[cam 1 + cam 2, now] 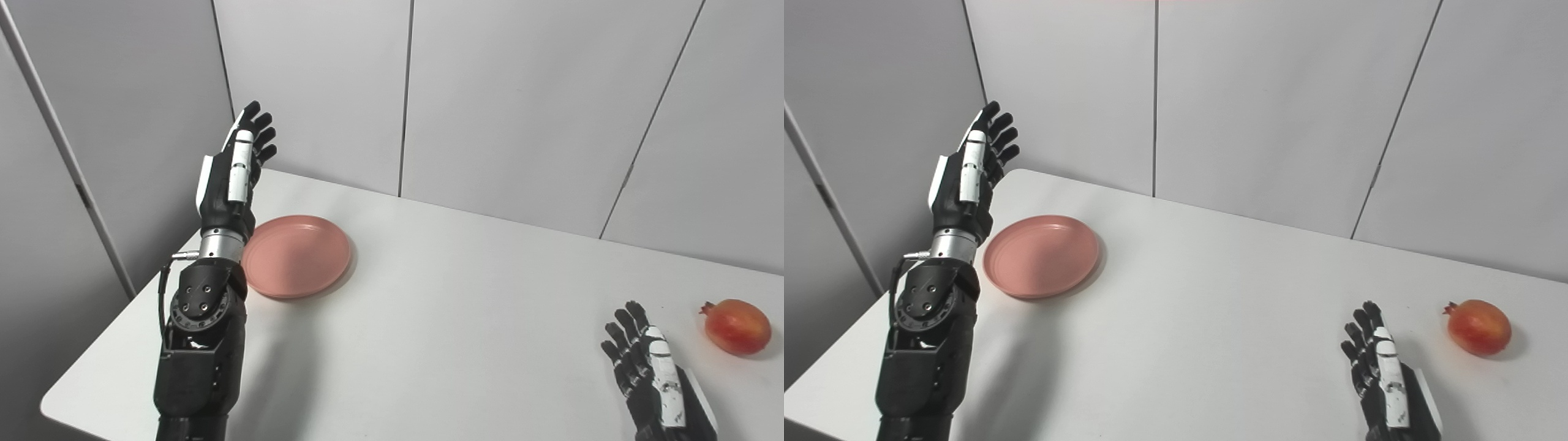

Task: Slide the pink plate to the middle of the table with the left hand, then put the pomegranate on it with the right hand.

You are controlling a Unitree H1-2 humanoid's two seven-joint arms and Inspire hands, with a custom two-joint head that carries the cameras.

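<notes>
A pink plate (297, 255) lies empty on the left part of the white table (465, 306). My left hand (236, 174) is raised above the table, just left of the plate and not touching it, open with fingers straight and pointing up. A red pomegranate (736, 326) lies on the table at the far right. My right hand (649, 367) is low over the table near the front right, open and empty, a short way left of the pomegranate. The same scene shows in the right eye view, with the plate (1041, 255) and the pomegranate (1479, 326).
Grey wall panels (490, 92) stand close behind the table's far edge and along its left side. The table's left front corner (55, 404) is rounded.
</notes>
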